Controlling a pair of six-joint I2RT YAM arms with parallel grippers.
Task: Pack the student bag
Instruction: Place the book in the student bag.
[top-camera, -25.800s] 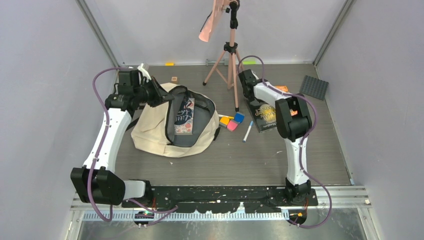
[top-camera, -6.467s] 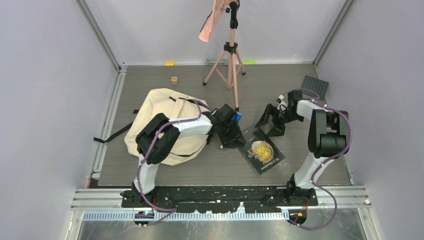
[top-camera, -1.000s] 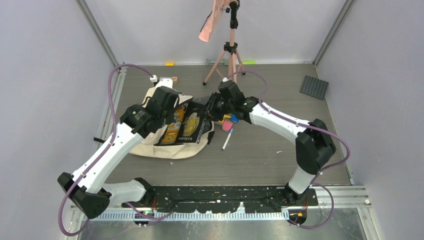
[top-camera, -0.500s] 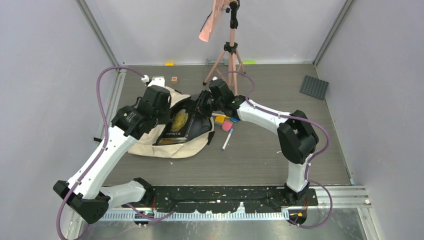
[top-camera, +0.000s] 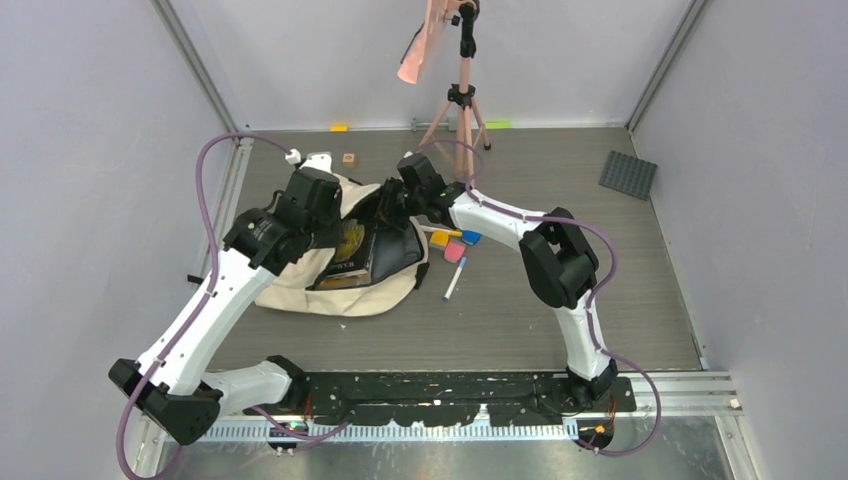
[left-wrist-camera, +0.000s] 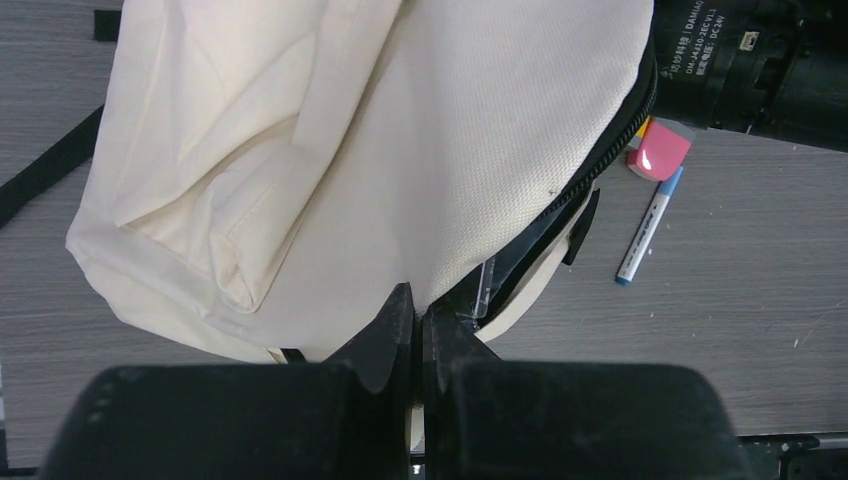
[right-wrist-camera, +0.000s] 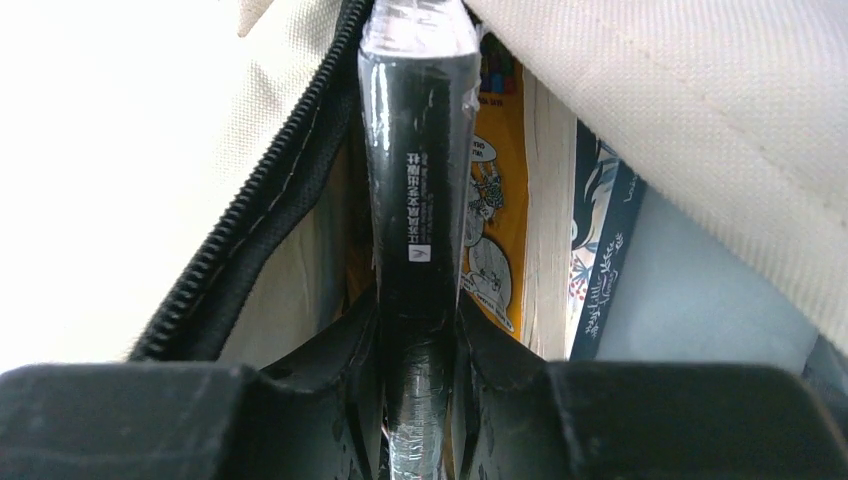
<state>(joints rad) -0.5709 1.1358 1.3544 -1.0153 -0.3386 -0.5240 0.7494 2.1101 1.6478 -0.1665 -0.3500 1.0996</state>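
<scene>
Left gripper (left-wrist-camera: 418, 312): jaws pressed together, pinching an edge of the cream canvas of the student bag (left-wrist-camera: 300, 150) and holding the flap up beside the zip (left-wrist-camera: 598, 165). Right gripper (right-wrist-camera: 416, 335): fingers clamped on the spine of a black book (right-wrist-camera: 415, 150) in shiny wrap. The book points into the bag's mouth, with the zip edge on one side and a yellow comic-cover book (right-wrist-camera: 492, 230) on the other. Beside that is a blue-cover book (right-wrist-camera: 600, 270); both sit inside against the grey lining (right-wrist-camera: 690, 300).

In the top view the bag lies on the table (top-camera: 520, 320) left of centre, with both grippers at its far end. A black strap (left-wrist-camera: 50, 165) trails off one side. On the table near the bag's right side lie a pink block (left-wrist-camera: 657, 152), a yellow block (top-camera: 440, 238), a blue block (top-camera: 470, 238) and a marker pen (left-wrist-camera: 648, 228), the pen lying clear of the bag. Further back are a tripod (top-camera: 460, 110) and a small wooden cube (top-camera: 349, 158), with a dark studded plate (top-camera: 628, 175) at far right.
</scene>
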